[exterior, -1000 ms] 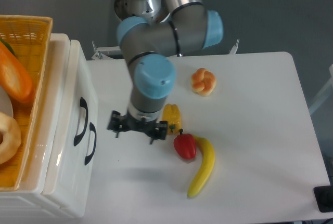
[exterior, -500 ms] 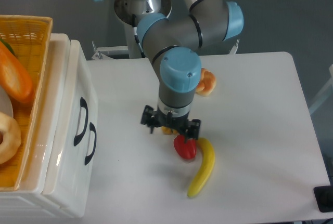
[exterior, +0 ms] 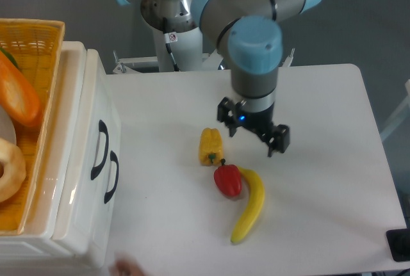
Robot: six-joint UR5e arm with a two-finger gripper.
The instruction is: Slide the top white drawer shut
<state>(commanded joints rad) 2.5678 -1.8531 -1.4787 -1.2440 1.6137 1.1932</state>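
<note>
- Since the earlier frame, the gripper (exterior: pixel 254 134) has been carried rightward, away from the cabinet (exterior: pixel 75 225), and now hangs over the table (exterior: pixel 320 97), right of the yellow pepper (exterior: pixel 211 146).
- Its fingers are spread apart and nothing is held.
- The top white drawer (exterior: pixel 96 97) sits at the left edge, its handle (exterior: pixel 100 150) facing the table.
- The bun is now hidden behind the arm.
- A basket (exterior: pixel 32 39) on the cabinet is cut off.
- A blurred shape (exterior: pixel 131 267) at the bottom edge cannot be identified.
</note>
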